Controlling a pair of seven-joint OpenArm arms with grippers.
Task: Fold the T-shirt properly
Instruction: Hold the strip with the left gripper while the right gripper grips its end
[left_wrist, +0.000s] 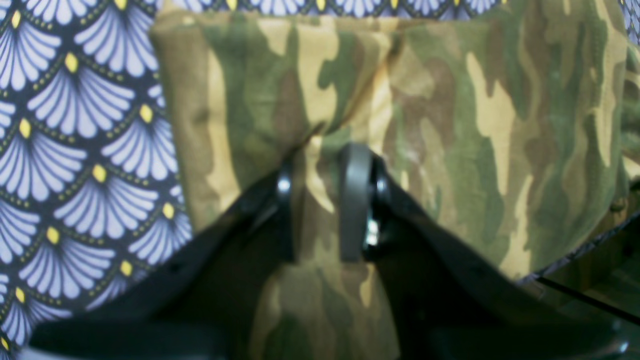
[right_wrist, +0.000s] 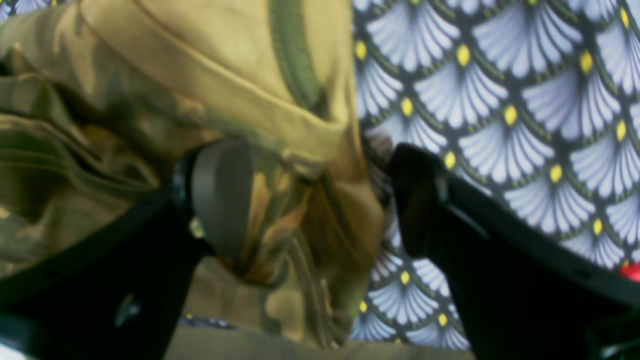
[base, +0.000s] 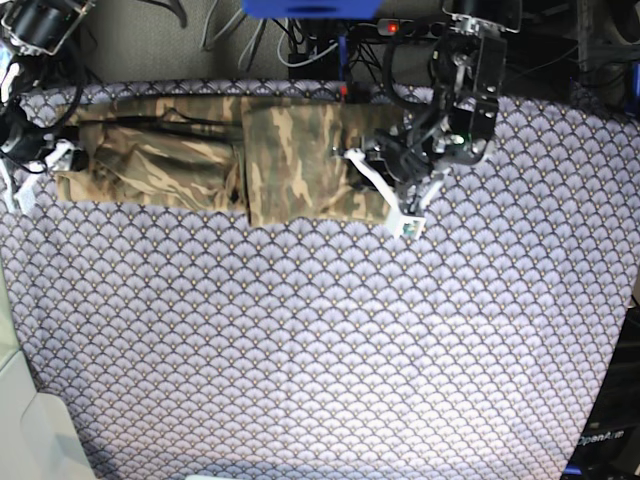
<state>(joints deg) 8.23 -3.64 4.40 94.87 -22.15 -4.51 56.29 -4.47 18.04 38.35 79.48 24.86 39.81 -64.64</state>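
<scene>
Left gripper (left_wrist: 330, 200) pinching camouflage cloth T-shirt (base: 290, 160) hem between its fingers; right gripper (right_wrist: 320, 200) wide open, straddling the opposite end; shirt's long axis spans both.

The T-shirt (base: 230, 160) lay folded in a long band along the far edge of the patterned tablecloth (base: 320, 340). The left gripper (base: 395, 195) sat at its right end, the right gripper (base: 35, 165) at its left end.

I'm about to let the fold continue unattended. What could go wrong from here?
1. The left gripper pinches only a narrow ridge of the T-shirt; it may slip free mid-fold.
2. The right gripper stands open astride the bunched edge, one finger over the tablecloth, which it may catch when closing.
</scene>
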